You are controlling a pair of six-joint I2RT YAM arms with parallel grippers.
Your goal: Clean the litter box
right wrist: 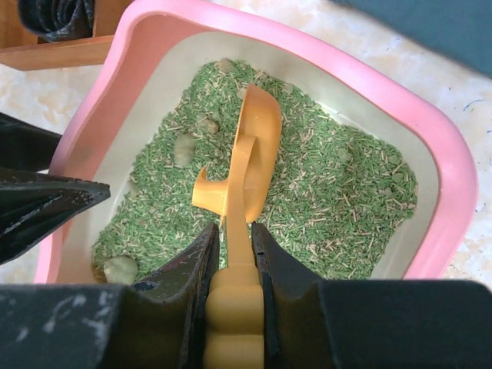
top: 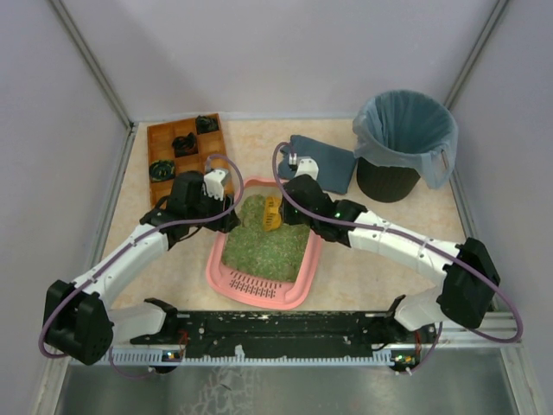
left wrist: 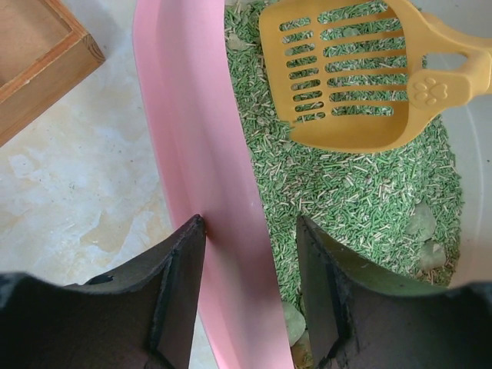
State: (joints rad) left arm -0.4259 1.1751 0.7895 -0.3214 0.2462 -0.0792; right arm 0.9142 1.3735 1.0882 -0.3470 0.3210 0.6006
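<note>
litter box (right wrist: pixel 453 165): smooth glossy pink plastic; litter (right wrist: pixel 338 192): rough green granules; scoop (left wrist: pixel 354 132): matt yellow plastic; compartment tray (left wrist: pixel 23 31): bare wood; tabletop (left wrist: pixel 77 192): smooth, marbled, slight sheen.

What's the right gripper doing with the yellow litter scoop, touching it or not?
Touching. The right wrist view shows the right gripper shut on the handle of the yellow litter scoop, with both fingers pressed against it and no gap.

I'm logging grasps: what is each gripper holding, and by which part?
Right gripper holds the yellow scoop by its handle end. Left gripper straddles the litter box rim; it is not gripping it yet.
</note>
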